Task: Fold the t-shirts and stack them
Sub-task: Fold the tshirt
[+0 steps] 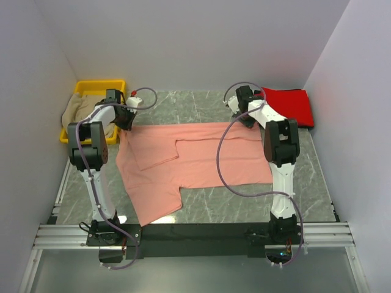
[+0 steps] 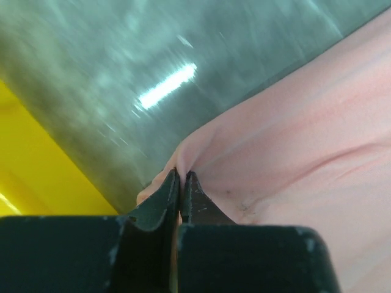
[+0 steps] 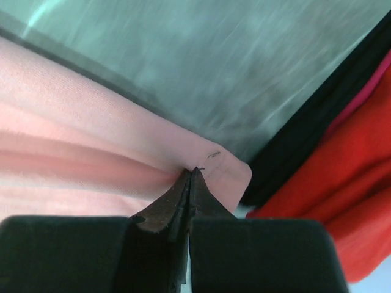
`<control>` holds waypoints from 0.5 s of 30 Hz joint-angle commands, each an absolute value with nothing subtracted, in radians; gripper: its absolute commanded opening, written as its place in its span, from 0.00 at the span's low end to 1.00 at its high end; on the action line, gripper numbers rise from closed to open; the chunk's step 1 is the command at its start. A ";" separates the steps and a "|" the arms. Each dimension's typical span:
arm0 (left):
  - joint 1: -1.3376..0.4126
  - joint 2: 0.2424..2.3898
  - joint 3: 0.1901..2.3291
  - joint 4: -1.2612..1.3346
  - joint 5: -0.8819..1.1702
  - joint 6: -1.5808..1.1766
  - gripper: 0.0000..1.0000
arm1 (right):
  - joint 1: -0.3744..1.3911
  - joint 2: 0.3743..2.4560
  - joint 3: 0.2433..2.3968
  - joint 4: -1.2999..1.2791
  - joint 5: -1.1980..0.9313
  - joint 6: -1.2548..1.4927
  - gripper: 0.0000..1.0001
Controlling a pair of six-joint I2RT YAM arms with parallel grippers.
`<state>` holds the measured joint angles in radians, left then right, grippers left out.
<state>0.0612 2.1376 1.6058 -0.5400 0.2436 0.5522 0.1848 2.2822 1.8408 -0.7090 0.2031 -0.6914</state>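
At far corners, salmon-pink t-shirt (image 1: pixel 201 160) seemingly nipped in left pincer (image 2: pixel 181 178), right pincer (image 3: pixel 192 176).

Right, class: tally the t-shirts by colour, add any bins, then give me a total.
salmon-pink t-shirt: 1
red t-shirt: 1
black t-shirt: 1
magenta t-shirt: 1
beige t-shirt: 1
yellow bin: 1
Total: 6

The pink shirt (image 1: pixel 195 162) is plain salmon, with no print. The red shirt (image 1: pixel 287 104) is a bright, solid red, with a black and a magenta shirt showing under its edge. The tan shirt (image 1: pixel 76 108) is plain beige. The bin (image 1: pixel 101 85) is yellow. The counter (image 1: pixel 244 201) is grey-green with pale marble veining. The left arm (image 1: pixel 91 152) and right arm (image 1: pixel 278 143) are white and black, their jaws black.
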 commanded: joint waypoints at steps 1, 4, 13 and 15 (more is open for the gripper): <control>0.078 2.184 1.698 -0.488 0.183 0.523 0.01 | 0.181 2.345 1.949 -0.641 0.308 -0.660 0.00; 0.078 2.218 1.773 -0.526 0.210 0.511 0.21 | 0.184 2.382 2.017 -0.701 0.304 -0.634 0.05; 0.081 2.005 1.760 -0.583 0.420 0.489 0.61 | 0.189 2.160 1.958 -0.810 0.193 -0.594 0.61; 0.080 1.915 1.701 -0.621 0.469 0.505 0.61 | 0.190 2.060 1.896 -0.837 0.141 -0.609 0.61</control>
